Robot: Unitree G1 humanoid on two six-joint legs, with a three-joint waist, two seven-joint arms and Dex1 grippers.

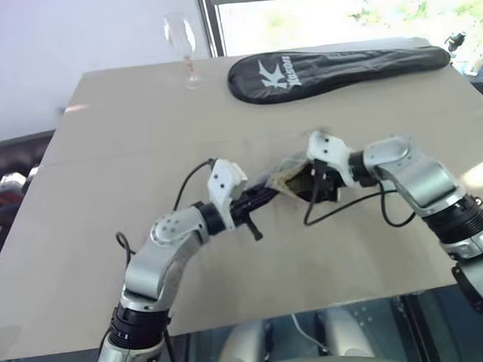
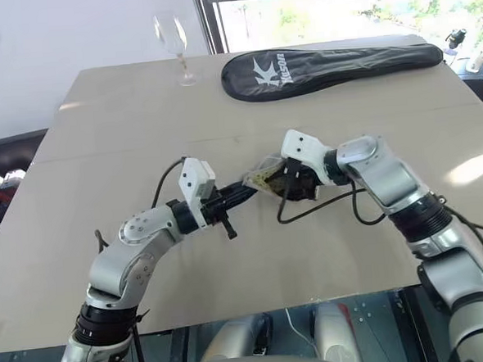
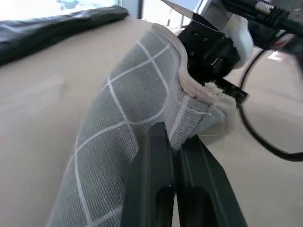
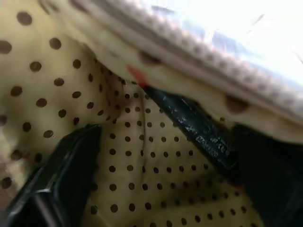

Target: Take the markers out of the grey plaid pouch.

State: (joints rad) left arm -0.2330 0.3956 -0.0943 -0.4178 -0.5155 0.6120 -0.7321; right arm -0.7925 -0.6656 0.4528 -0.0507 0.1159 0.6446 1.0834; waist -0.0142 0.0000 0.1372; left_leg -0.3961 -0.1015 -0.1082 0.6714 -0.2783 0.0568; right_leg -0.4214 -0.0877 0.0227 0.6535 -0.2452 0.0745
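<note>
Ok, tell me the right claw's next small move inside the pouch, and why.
Probably close the right claw on the dark-bodied marker and draw it out. Its fingers stand open inside the grey plaid pouch, against the dotted tan lining, with the marker lying between them. The left claw is shut on the pouch's edge, so the pouch should stay put.

pouch [image 3: 128,109]: grey fabric with thin white grid lines, pale dotted lining, held open at centre frame above the table
marker [image 4: 194,125]: dark barrel with red end, lying slantwise inside the pouch against the dotted lining
</note>
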